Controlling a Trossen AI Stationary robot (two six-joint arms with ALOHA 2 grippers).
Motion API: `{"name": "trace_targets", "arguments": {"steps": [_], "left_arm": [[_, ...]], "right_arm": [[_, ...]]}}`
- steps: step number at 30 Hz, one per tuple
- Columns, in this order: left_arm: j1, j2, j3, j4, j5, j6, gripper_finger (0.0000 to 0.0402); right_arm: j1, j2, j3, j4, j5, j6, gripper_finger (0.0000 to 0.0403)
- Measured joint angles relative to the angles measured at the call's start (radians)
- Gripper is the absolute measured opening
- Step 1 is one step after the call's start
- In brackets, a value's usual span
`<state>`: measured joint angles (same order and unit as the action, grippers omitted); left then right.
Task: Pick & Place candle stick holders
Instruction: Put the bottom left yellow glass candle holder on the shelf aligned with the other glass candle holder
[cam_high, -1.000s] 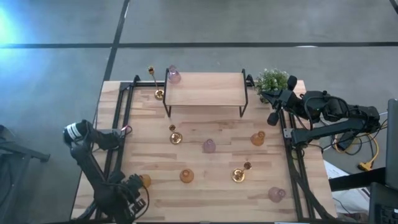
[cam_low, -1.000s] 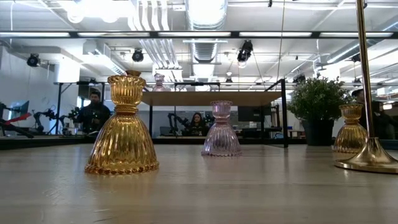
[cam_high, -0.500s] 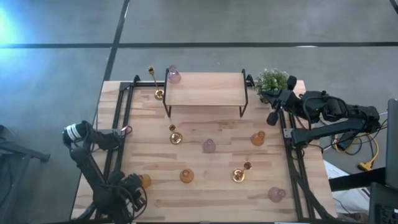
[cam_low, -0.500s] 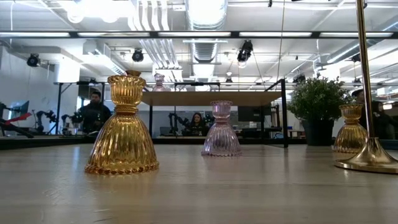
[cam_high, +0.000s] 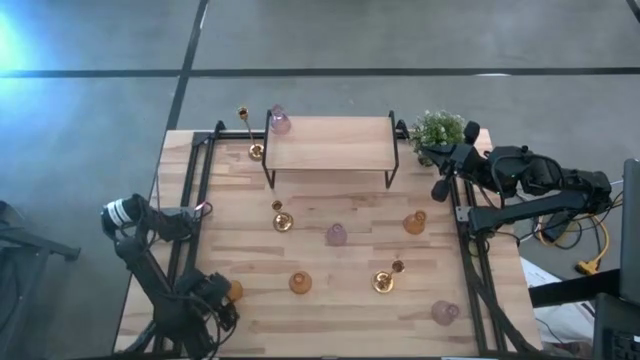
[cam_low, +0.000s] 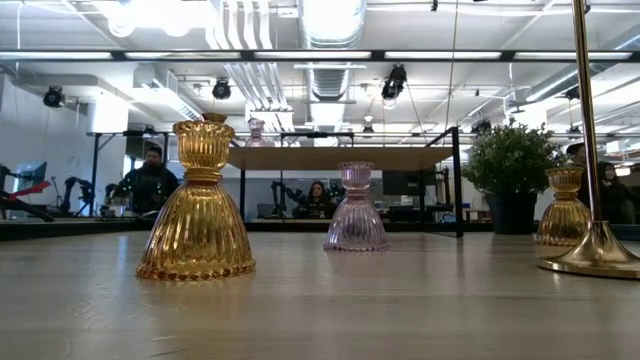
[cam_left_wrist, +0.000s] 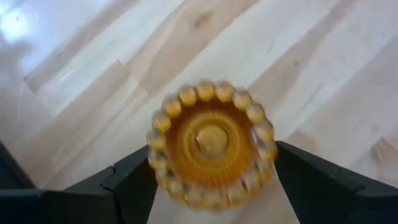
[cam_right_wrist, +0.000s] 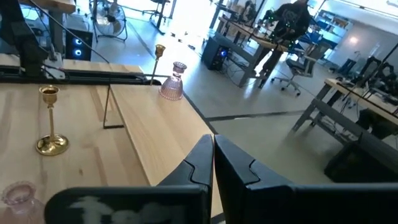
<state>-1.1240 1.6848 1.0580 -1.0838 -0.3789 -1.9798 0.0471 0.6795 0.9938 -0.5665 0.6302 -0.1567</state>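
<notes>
Right now the left gripper (cam_left_wrist: 211, 180) hangs over the near left corner of the counter (cam_high: 340, 190), pointing down. Its fingers (cam_left_wrist: 134, 180) are spread wide, one on each side of an amber glass holder (cam_left_wrist: 210, 142). That holder stands upright, so its long way points up at the camera, and we look straight down into its round top. The holder sits right between the fingers. I cannot tell if the fingers touch its sides.

I think the next move turns on this: the holder is already in the gap, so the fingers only need to squeeze in from both sides.

The left arm is much nearer to this holder than the right arm. The right gripper (cam_right_wrist: 212, 163) waits far off at the right edge, close to the potted plant (cam_high: 437, 127), and its fingers are pressed together with nothing in them.

Other holders stand around the counter. A pink glass holder (cam_high: 280, 121) is up on the small shelf (cam_high: 330, 142). A gold candlestick (cam_high: 283, 221) stands in front of the shelf. Another amber holder (cam_high: 300, 283) stands near the front.
</notes>
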Motion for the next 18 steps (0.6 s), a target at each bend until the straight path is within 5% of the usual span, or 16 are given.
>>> {"name": "trace_targets", "arguments": {"steps": [13, 18], "left_arm": [[0.026, 0.0, -0.037, 0.033, -0.091, -0.029, 0.0297], [0.031, -0.001, -0.054, 0.064, -0.088, -0.043, 0.0293]], "right_arm": [[0.0, -0.108, -0.028, -0.339, -0.005, 0.292, 0.0008], [0.001, -0.195, -0.085, -0.324, -0.134, 0.332, 0.0008]]}}
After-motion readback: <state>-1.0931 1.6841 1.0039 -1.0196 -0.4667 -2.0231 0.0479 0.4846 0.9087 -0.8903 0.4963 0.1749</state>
